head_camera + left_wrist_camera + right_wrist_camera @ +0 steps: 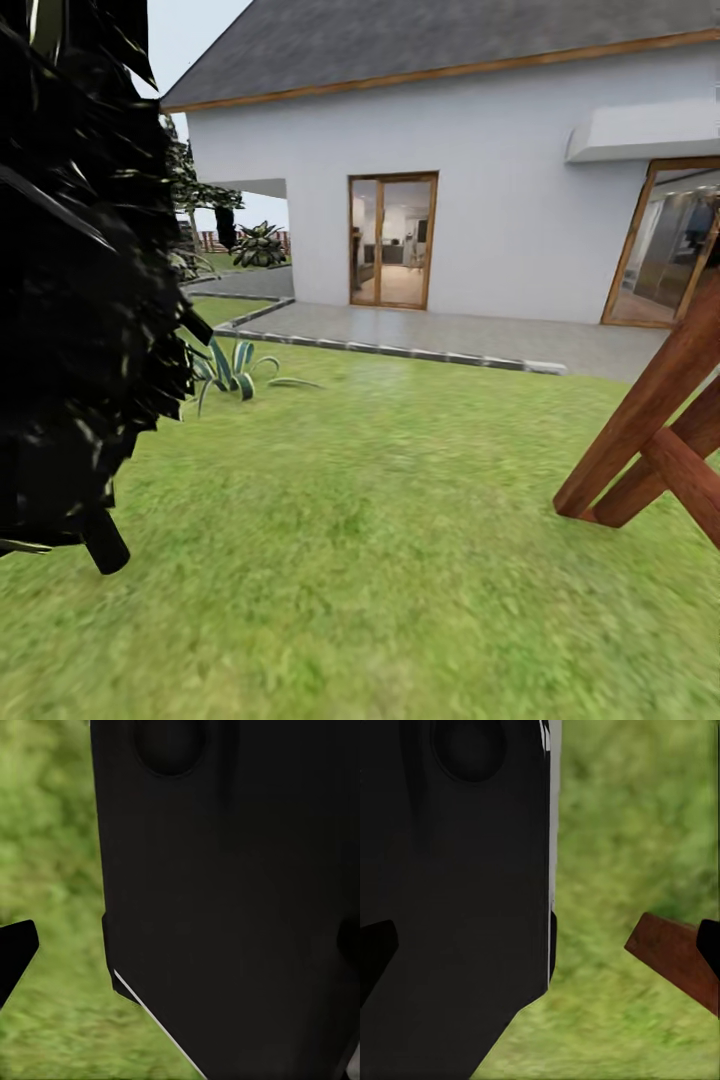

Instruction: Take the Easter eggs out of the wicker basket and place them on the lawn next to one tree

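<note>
The lawn (380,520) spreads bright green ahead of me up to a white house. The Easter eggs and the wicker basket are out of view. In the left wrist view, my left gripper (180,949) hangs in front of a black robot panel (240,870), over grass; its fingertips (15,952) sit far apart at the picture's edges with nothing between them. My right gripper (540,945) stands the same way, open and empty, beside a black panel (457,885) above the grass.
A near-black-leaved tree (70,250) with a thin dark trunk stands close on the left. Brown wooden playset legs (650,430) slant down into the grass at right, and one leg (671,952) shows by my right gripper. A grey paved terrace (450,335) and a spiky plant (232,372) lie ahead.
</note>
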